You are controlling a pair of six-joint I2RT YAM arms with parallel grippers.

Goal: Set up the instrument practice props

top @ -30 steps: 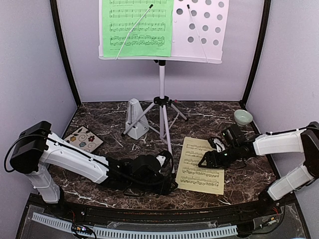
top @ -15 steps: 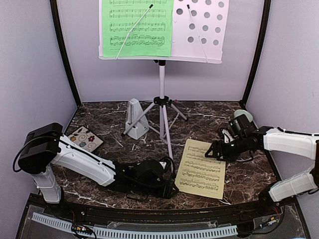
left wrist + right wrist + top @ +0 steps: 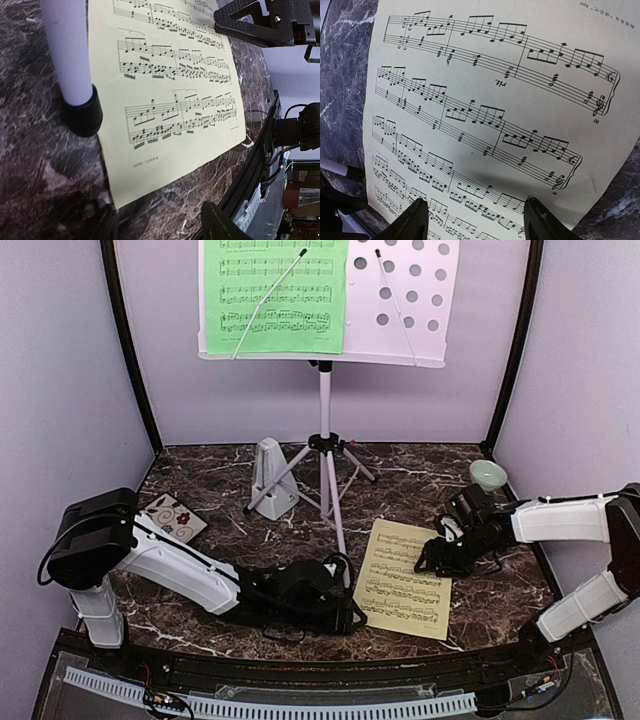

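The pale-yellow sheet (image 3: pixel 398 585) is laid flat on the dark marbled counter (image 3: pixel 420 480), in front of the white music stand (image 3: pixel 324 410). The stand's front foot (image 3: pixel 82 112) is planted right at the sheet's left edge. The left jaws are held well apart, low at the sheet's near left corner; that corner is seen between them and nothing is gripped. The right jaws are likewise spread apart over the sheet's far right part, and nothing is held; whether the paper is touched cannot be told. The green sheet (image 3: pixel 275 295) is propped on the left half of the stand's perforated desk (image 3: pixel 405 300). The metronome (image 3: pixel 270 478) is set upright beside the stand's left leg. A floral tile (image 3: pixel 168 518) is seen at the counter's left and a small bowl (image 3: pixel 487 475) at its far right.
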